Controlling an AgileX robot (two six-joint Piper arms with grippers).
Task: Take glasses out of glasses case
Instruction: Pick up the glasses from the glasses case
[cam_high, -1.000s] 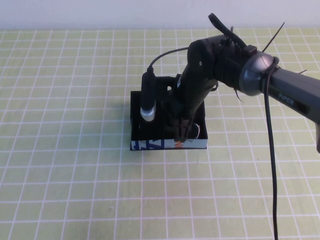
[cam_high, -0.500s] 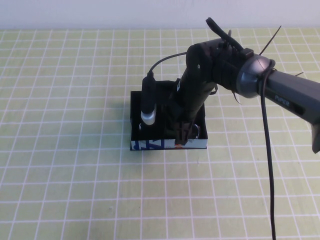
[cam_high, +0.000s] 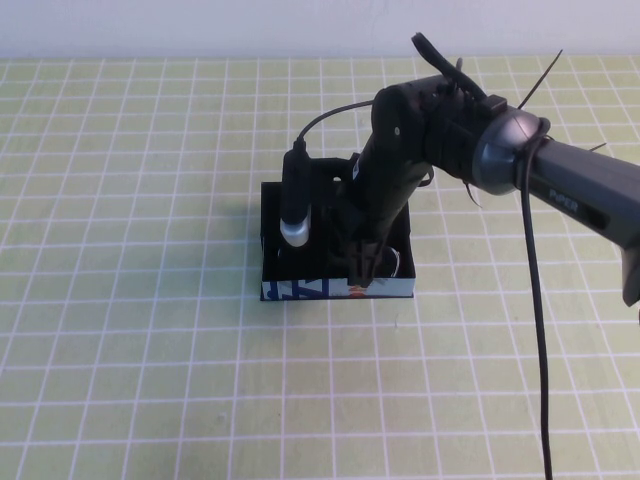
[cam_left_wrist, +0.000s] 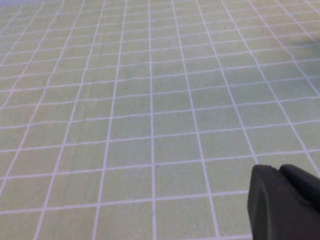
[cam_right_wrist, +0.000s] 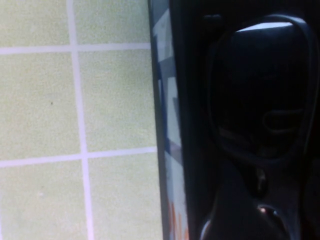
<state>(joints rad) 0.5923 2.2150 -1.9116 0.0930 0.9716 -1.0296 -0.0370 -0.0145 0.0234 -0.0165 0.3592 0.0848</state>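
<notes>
Green grid mat (cam_high: 150, 350), wide open around glasses case (cam_high: 335, 290).
Right gripper (cam_high: 365, 275) down inside case over glasses (cam_right_wrist: 260, 95); finger opening hidden. Left gripper (cam_left_wrist: 285, 200) edge only, unclear.

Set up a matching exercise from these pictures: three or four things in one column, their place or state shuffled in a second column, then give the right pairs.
Things:
1. black thick-framed plastic glasses
2. shallow black glasses case with white printed front edge
3. right gripper
4. left gripper

Places:
A. over bare checked cloth
B. lying in the box
C. lowered into the box
D. resting on the cloth, mid-table

Pairs: 1-B, 2-D, 3-C, 4-A
</notes>
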